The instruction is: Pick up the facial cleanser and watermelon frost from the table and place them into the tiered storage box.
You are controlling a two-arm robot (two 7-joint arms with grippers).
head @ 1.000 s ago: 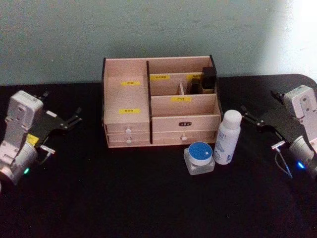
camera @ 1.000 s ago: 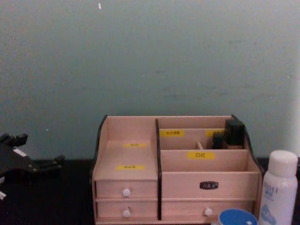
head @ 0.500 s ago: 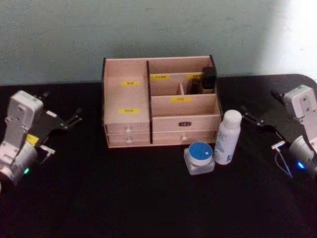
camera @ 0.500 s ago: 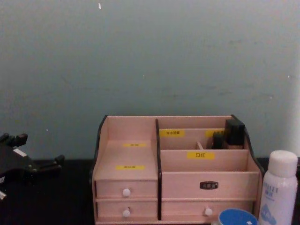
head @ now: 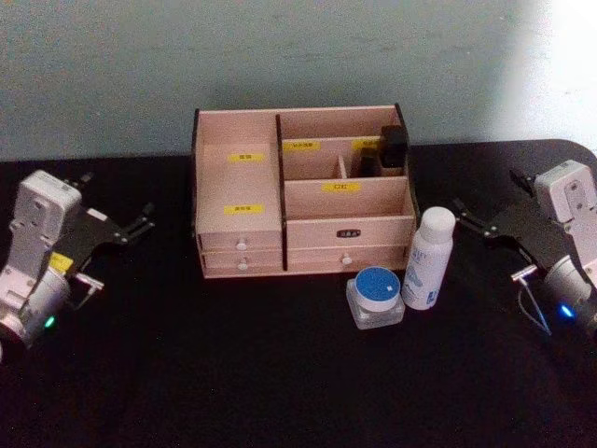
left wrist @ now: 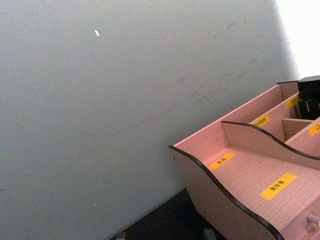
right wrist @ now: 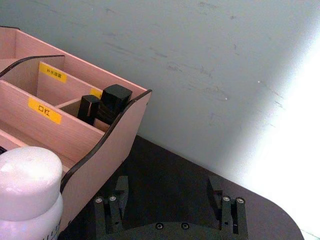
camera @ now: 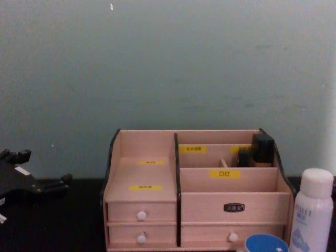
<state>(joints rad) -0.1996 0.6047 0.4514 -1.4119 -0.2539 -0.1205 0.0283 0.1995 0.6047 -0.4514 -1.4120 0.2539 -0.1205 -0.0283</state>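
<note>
We face the tiered storage box (head: 298,201) at the back middle of the table (head: 233,373). Just before its right end stands a bottle (head: 428,259), with a jar (head: 375,297) just beside it on the left, nearer us. The left gripper (head: 118,199) and right gripper (head: 487,191) flank everything, well apart.

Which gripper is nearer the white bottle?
Right. The right gripper hangs open just right of the white bottle; the left gripper is far off, beyond the left side of the tiered storage box.
</note>
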